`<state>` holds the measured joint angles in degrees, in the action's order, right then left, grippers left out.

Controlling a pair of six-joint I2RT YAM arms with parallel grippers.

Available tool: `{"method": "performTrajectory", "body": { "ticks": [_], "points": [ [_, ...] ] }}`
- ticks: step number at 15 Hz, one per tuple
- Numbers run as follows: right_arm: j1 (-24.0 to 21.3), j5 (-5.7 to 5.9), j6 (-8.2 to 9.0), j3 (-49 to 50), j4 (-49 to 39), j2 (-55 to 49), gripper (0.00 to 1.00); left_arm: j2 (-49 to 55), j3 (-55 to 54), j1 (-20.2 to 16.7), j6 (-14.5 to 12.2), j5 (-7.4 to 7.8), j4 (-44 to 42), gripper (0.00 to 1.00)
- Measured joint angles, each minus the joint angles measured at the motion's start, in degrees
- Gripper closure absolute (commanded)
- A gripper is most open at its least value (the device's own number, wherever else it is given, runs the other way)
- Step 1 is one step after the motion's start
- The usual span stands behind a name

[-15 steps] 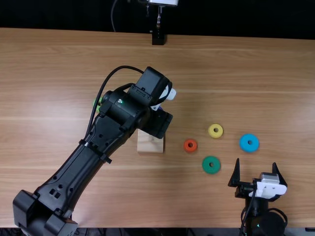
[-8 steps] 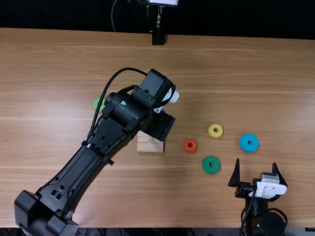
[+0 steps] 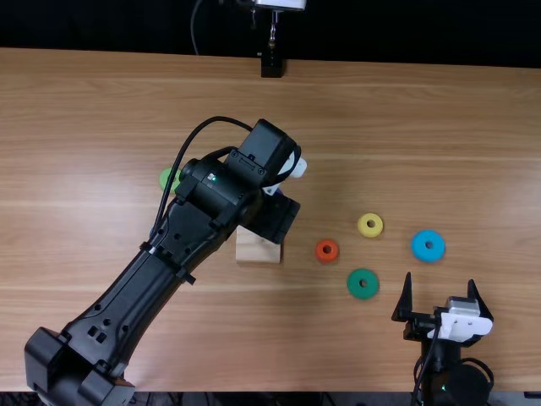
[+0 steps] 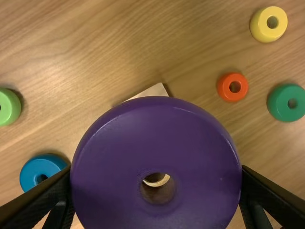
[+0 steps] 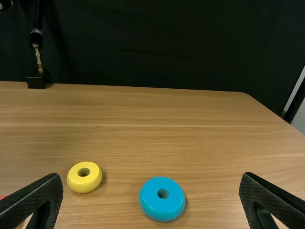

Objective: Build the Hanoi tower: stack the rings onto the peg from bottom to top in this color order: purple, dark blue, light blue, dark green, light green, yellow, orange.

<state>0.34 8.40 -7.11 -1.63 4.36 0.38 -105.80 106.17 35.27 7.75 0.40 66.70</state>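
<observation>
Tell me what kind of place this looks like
Probably a robotics lab or test bench: a left arm and a right arm work at a table, with coloured rings on it and a black curtain behind.

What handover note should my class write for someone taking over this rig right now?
Left gripper: closed on the purple ring, over the wooden base.
Right gripper: open, empty.
Right of base: orange ring, yellow ring, dark green ring, light blue ring.
Left of it: light green ring, likely dark blue ring.
Done: purple gripped; whether it is threaded, I can't tell.
To do: seat purple if needed, then six more, dark blue first.
</observation>
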Motion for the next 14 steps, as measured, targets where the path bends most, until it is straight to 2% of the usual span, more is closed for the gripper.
{"method": "performTrajectory", "body": {
  "ticks": [2, 3, 4, 6, 9, 12, 14],
  "points": [
    [0.0, 0.02, -0.02, 0.0, 0.0, 0.0, 0.0, 0.0, 0.0, 0.0, 0.0, 0.02, 1.0, 0.37],
    [0.0, 0.02, -0.02, 0.0, 0.0, 0.0, 0.0, 0.0, 0.0, -0.1, 0.0, 0.04, 2.0, 0.15],
    [0.0, 0.02, 0.0, 0.0, 0.0, 0.0, 0.0, 0.0, 0.0, -0.1, 0.0, 0.02, 2.9, 0.0],
    [0.0, 0.02, -0.02, 0.0, 0.0, 0.0, 0.0, 0.0, 0.0, -0.1, 0.0, 0.07, 4.0, 0.0],
    [0.0, 0.02, -0.02, 0.0, 0.0, 0.0, 0.0, 0.0, 0.0, -1.0, 0.0, 2.91, 4.4, 0.0],
    [0.0, 0.04, 0.0, 0.0, 0.0, 0.0, 0.0, 0.0, 0.0, -1.6, 0.0, 3.8, 2.9, 0.0],
    [0.0, 0.02, 0.0, 0.0, 0.0, 0.0, 0.0, 0.0, 0.0, -1.6, 0.1, 4.37, -4.5, 0.0]
  ]
}}
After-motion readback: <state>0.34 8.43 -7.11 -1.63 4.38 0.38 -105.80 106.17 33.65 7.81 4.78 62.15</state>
